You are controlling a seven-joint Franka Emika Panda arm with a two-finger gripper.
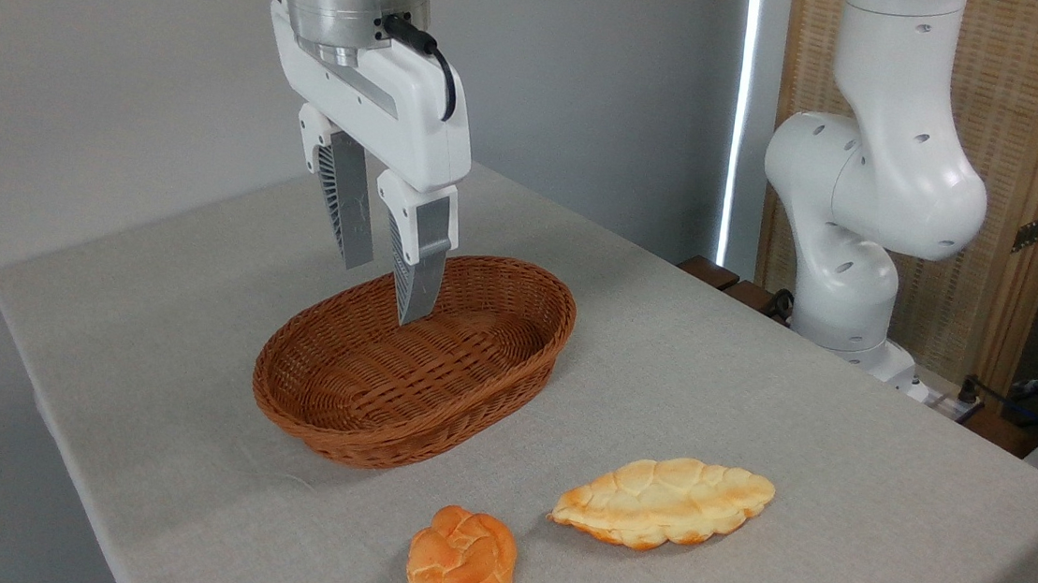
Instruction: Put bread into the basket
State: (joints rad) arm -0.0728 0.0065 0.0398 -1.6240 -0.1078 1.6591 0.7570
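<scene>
Camera view puts your gripper [386,291] up over the basket [349,413], with nothing between the fingers; the jaws stand apart, a clear gap between them, both pointing down and leaning a little to the right. The nearer fingertip shows in front of the basket's far inner wall, the farther one in front of the cloth behind the far rim; you cannot tell from this angle how high they hang above the weave. The basket sits directly beneath the jaws, with bare wicker showing inside.

Your bun [461,564] lies well away from the jaws, below and to the right of them in the picture, on the table [842,470] near its front edge and apart from the basket's near wall. Just to the right of the bun, not touching it, lies the loaf [665,502], flat on the cloth and also outside the basket, farther right of the jaws. The arm's base [843,292] stands at the table's far right side, well right of the jaws.
</scene>
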